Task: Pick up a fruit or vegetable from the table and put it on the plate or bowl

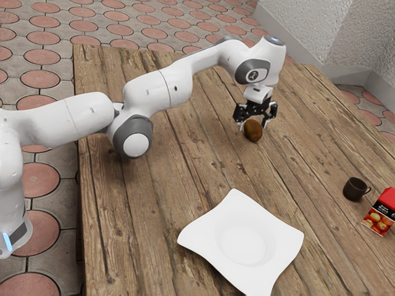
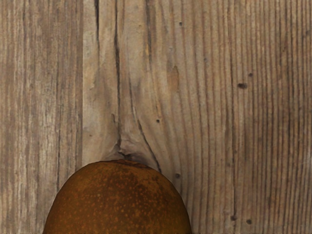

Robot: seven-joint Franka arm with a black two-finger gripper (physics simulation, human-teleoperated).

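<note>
A brown kiwi (image 1: 253, 131) lies on the wooden table, toward the far middle. My gripper (image 1: 254, 121) hangs straight down just over it, open, with its black fingers (image 1: 238, 117) spread wider than the fruit and reaching only its top. In the wrist view the kiwi (image 2: 117, 200) bulges large directly under my hand, on bare planks. A white wavy-edged plate (image 1: 197, 237) rests near the table's front edge, well apart from the kiwi and closer to the camera.
A small dark cup (image 1: 355, 188) stands toward the exterior view's right, and a red carton (image 1: 381, 213) lies beside it at the edge. Bare planks (image 1: 203, 166) stretch between the kiwi and the plate. My arm comes in from the exterior view's left.
</note>
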